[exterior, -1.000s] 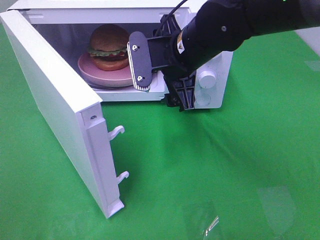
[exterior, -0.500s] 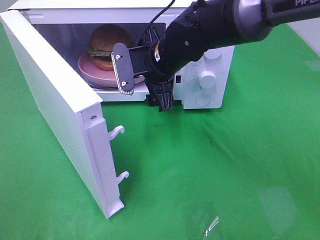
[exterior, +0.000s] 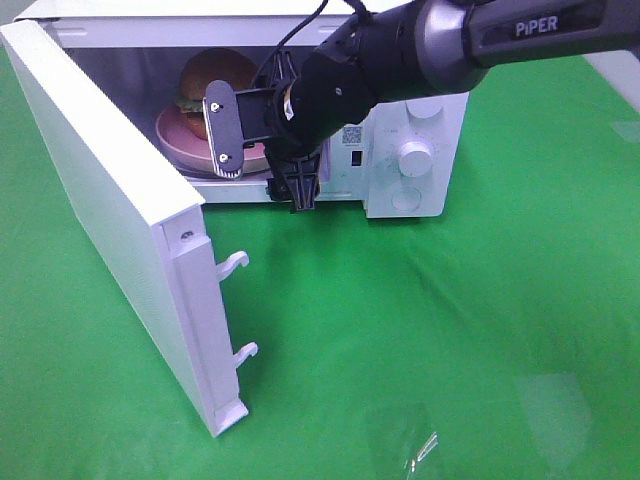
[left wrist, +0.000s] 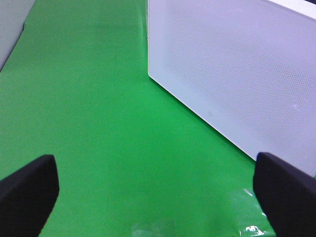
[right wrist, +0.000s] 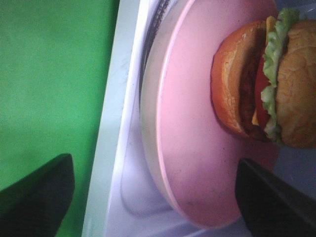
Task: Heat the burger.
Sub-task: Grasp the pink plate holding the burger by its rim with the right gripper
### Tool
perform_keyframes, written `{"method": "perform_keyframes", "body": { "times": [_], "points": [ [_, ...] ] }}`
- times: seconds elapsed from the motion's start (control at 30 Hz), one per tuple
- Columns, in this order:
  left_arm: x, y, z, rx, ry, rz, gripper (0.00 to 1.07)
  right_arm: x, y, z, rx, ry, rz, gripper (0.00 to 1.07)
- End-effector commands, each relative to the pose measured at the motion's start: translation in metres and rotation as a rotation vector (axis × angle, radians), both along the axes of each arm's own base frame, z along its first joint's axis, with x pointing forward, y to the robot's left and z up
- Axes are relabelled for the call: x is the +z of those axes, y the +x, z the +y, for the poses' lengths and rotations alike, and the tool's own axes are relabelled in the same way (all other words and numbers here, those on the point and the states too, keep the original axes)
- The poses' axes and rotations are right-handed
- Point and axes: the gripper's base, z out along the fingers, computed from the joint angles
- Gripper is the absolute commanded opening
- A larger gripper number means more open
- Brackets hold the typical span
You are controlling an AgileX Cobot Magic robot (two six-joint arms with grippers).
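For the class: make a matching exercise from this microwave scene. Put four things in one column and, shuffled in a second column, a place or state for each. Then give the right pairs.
Things:
1. burger
2. pink plate
3. microwave door
4. right gripper

Places or states:
A. swung wide open
B. jaws open, at the microwave's opening
C. sitting on the plate
D. inside the microwave, under the burger

Pairs: 1-C, 2-D, 3-A, 4-B

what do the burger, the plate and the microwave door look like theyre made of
Burger: likely a plastic or rubber model; the bun is glossy and the lettuce frill looks moulded, though real food can't be ruled out.
Plate: smooth matte pink, probably plastic or glazed ceramic.
Microwave door: white painted metal or plastic shell, with a fine dotted mesh window.
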Motion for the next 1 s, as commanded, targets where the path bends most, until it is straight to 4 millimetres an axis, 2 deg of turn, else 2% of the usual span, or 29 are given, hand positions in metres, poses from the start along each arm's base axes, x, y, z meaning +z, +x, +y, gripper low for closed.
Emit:
{"method": "perform_keyframes", "body": {
  "times": [0.03,0.47,0.87,0.93,1.0],
  "points": [
    [-0.001,-0.001,0.001,0.005,0.007,-0.004,1.0,-0.007,0.005,0.011,0.004,0.019,-0.002,0.84],
    [-0.002,-0.001,0.005,0.033,0.047,0.0,1.0,-0.032,0.026,0.028,-0.015,0.051,0.009,0.81],
    [-0.002,-0.001,0.006,0.04,0.056,0.0,1.0,-0.039,0.035,0.035,-0.031,0.075,0.015,0.79],
    [-0.002,-0.001,0.006,0.041,0.059,0.0,1.0,-0.039,0.035,0.035,-0.032,0.077,0.016,0.78],
    [-0.002,-0.001,0.006,0.042,0.06,0.0,1.0,-0.04,0.035,0.036,-0.039,0.091,0.024,0.67]
  ]
}}
